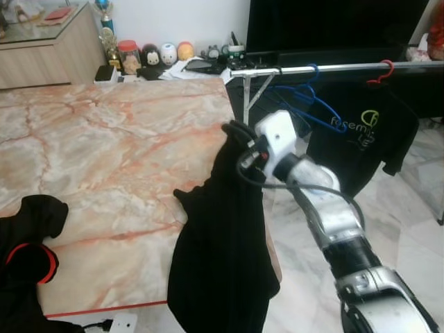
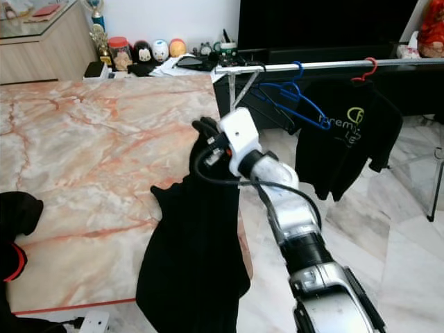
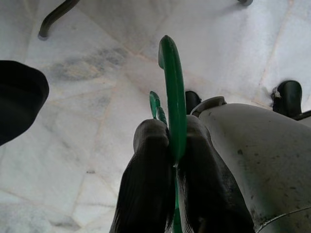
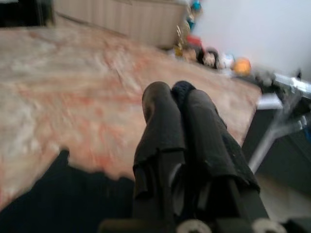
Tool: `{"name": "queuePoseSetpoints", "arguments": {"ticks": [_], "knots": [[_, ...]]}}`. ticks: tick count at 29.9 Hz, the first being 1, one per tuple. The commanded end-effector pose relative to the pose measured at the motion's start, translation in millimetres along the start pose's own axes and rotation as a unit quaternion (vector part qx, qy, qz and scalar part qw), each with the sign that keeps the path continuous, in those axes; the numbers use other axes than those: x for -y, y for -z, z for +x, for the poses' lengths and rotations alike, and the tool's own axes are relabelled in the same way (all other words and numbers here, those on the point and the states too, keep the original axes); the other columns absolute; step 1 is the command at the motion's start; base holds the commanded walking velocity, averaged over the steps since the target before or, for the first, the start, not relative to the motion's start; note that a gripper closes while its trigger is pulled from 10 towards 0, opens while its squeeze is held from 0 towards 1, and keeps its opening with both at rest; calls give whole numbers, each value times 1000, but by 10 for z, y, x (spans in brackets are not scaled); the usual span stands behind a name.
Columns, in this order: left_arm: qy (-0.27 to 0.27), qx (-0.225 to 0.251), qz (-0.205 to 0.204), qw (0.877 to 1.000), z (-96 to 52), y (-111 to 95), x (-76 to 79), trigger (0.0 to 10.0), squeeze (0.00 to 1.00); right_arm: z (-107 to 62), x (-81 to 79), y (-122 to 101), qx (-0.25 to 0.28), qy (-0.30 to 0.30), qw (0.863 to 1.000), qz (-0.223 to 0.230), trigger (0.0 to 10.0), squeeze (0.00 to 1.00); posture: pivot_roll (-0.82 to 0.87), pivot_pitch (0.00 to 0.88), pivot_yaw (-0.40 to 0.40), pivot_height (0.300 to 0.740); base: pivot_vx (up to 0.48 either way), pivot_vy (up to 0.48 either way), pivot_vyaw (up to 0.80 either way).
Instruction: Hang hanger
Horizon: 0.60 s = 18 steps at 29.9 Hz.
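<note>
At the marble bench's [image 1: 104, 152] edge, the right tool [image 1: 239, 135] pinches limp black cloth [image 1: 222, 250] draping down; its silver arm reaches forward. Behind stands a metal rail [image 1: 333, 68] with a blue hanger [image 1: 309, 97] and black shirt [image 1: 361, 139]. Left wrist: the left tool [image 3: 175, 160] clamps a glossy green hanger [image 3: 172, 97] above pale floor tiles [image 3: 97, 97]. Right wrist: 2 fingers [image 4: 160, 126] closed on the cloth.

The right arm [image 1: 326, 215] is silver with a black band near the elbow, a white boxy wrist housing [image 1: 277, 139] and looped black cables. Each end effector [image 4: 177, 116] has two long, matte black fingers [image 3: 150, 194].
</note>
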<state>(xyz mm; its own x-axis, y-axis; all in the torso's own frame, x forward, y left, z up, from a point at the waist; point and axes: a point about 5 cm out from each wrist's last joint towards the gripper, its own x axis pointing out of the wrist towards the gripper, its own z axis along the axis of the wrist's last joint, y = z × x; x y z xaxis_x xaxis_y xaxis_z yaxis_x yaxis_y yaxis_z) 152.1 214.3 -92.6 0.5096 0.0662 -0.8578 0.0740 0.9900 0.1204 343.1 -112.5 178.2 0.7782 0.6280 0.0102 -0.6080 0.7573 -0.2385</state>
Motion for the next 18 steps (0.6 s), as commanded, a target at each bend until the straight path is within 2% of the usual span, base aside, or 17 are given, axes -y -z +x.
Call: {"name": "queuePoseSetpoints", "arguments": {"ticks": [1,5,9,18], "knots": [[7,-26,5,1000,-32,158,-33,10000,0,-53,-4,-43,-5,-1,1000,-1,10000,0,-101,69,6,740,0,0,0],[1,-32,6,999,-67,227,-172,10000,0,-207,-3,43,-32,15,999,18,10000,0,-102,69,6,740,0,0,0],[0,-35,6,999,-82,264,-206,10000,0,-289,-35,98,-44,21,998,33,10000,0,-101,68,6,740,0,0,0],[12,-44,12,999,-77,345,-6,10000,0,-505,-150,231,-73,39,994,69,10000,0,-101,63,8,740,0,0,0]]}}
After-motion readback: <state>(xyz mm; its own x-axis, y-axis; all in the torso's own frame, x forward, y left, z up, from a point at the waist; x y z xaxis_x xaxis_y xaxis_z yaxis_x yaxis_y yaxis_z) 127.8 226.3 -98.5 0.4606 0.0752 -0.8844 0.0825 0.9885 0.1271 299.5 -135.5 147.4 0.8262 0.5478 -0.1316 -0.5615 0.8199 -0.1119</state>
